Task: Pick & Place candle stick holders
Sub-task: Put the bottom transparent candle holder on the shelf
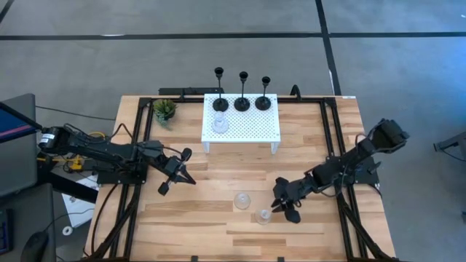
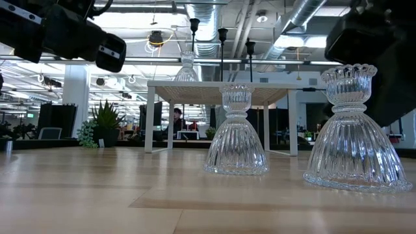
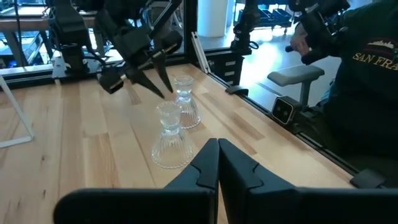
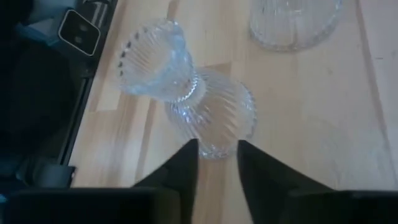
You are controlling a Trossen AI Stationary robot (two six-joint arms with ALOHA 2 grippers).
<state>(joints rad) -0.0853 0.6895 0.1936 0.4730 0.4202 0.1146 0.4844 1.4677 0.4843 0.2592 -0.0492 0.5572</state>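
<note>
Three black candle stick holders (image 1: 242,102) stand in a row on the far edge of the white rack (image 1: 247,131), and one clear glass holder (image 1: 219,124) stands on the rack's left part. Two more glass holders stand upright on their wide bases on the table, one (image 1: 242,200) left of the other (image 1: 262,216). My right gripper (image 1: 285,207) is open just right of the nearer glass holder (image 4: 205,106), with its fingertips at the rim of that holder's base. I cannot tell whether they touch it. My left gripper (image 1: 178,175) is shut and empty left of the centre.
A small green potted plant (image 1: 164,110) stands left of the rack. A black bar (image 1: 182,92) lies along the far edge. A person in a dark green shirt (image 3: 373,81) stands beyond the table's near edge. Bare wood lies between the arms and the rack.
</note>
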